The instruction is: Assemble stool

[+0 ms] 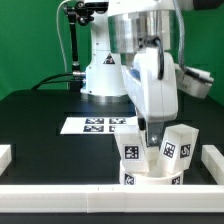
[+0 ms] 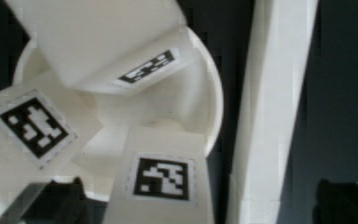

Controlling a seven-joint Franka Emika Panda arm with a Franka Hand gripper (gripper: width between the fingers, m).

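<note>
Near the table's front edge, seat disc (image 1: 152, 180) carries three leg blocks (image 1: 177, 145); my gripper (image 1: 148, 132) reaches among them, finger state indiscernible; I judge leg-fitting underway, next needing a seated, twisted leg.

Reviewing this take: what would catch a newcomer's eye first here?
The white arm dominates the exterior view, its gripper down among the tagged white leg blocks that stand up from the round seat disc near the front bar. Behind them the marker board lies flat on the black table. The wrist view is filled by those tagged legs.
</note>
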